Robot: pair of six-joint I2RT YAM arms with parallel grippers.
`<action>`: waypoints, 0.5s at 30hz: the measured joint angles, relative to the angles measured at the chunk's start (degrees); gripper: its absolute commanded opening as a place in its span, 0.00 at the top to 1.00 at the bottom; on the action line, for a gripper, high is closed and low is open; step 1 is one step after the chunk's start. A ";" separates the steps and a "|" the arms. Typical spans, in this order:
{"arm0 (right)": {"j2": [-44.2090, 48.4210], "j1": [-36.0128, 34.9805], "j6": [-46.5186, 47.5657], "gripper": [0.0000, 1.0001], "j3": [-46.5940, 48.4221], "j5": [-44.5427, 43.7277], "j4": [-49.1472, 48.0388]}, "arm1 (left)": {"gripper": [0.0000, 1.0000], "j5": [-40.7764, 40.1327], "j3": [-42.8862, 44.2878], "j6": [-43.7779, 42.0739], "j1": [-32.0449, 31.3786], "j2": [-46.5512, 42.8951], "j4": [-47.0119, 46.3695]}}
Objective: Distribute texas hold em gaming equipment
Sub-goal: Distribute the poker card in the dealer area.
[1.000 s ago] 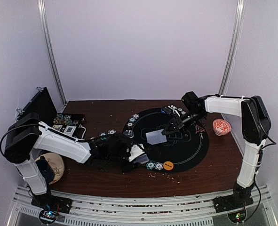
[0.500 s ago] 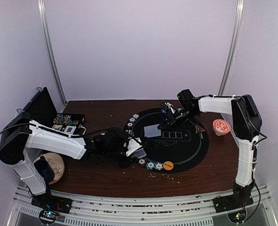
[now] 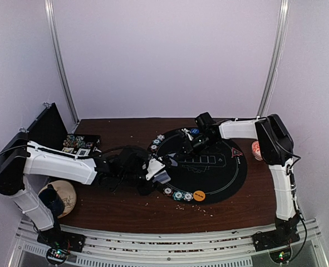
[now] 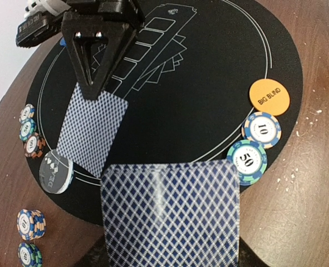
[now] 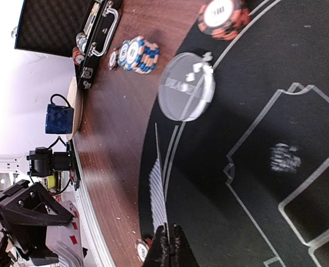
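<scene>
My left gripper (image 3: 155, 170) is shut on a deck of blue-diamond-backed playing cards (image 4: 170, 214) at the mat's near-left edge; the deck hides its fingers in the left wrist view. Just beyond it, my right gripper (image 4: 93, 92) is shut on a single card (image 4: 92, 132), which hangs over the black mat (image 4: 209, 72) near the left rim. That card is edge-on (image 5: 160, 192) in the right wrist view. An orange BIG BLIND disc (image 4: 269, 96) and three chips (image 4: 253, 146) lie at the mat's near edge. A clear dealer disc (image 4: 57, 171) and more chips (image 4: 29, 130) line the left rim.
An open black case (image 3: 78, 146) with chips stands at the back left. A blue mug (image 3: 52, 199) sits on a wooden plate at the near left. The red-and-white bowl (image 3: 255, 149) is partly behind the right arm. Chip stacks (image 4: 30, 223) rest on the wood left of the mat.
The right gripper has carried its card leftward across the mat, close to the left gripper. The left gripper with the deck has drawn back slightly to the left.
</scene>
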State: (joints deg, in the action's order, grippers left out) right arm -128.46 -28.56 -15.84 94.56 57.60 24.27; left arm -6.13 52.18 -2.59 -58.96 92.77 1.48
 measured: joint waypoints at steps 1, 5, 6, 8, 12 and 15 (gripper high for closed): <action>-0.15 -0.48 -0.57 1.00 0.00 0.13 -0.61 | 0.87 -0.02 0.00 0.15 0.04 -0.11 0.00; -1.49 -2.27 -2.84 1.00 0.00 0.76 -3.48 | 0.87 -0.09 0.00 0.68 0.09 -0.37 0.04; -1.81 -2.49 -3.23 1.00 0.00 0.92 -3.89 | 0.87 -0.11 0.00 0.79 0.09 -0.50 0.07; -2.60 -2.95 -4.04 1.00 0.00 1.20 -4.52 | 0.87 -0.31 0.00 0.87 0.09 -0.87 0.07; -3.48 -3.91 -5.31 1.00 0.00 1.77 -5.35 | 0.87 -0.63 0.00 1.07 0.09 -2.29 -0.02; -3.67 -4.55 -6.51 1.00 -0.07 2.12 -6.62 | 0.87 -0.92 0.00 1.25 0.09 -2.84 -0.11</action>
State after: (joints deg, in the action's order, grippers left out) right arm -132.14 -33.10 -22.35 94.50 59.72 17.65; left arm -7.05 52.18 -1.34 -58.87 89.93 1.37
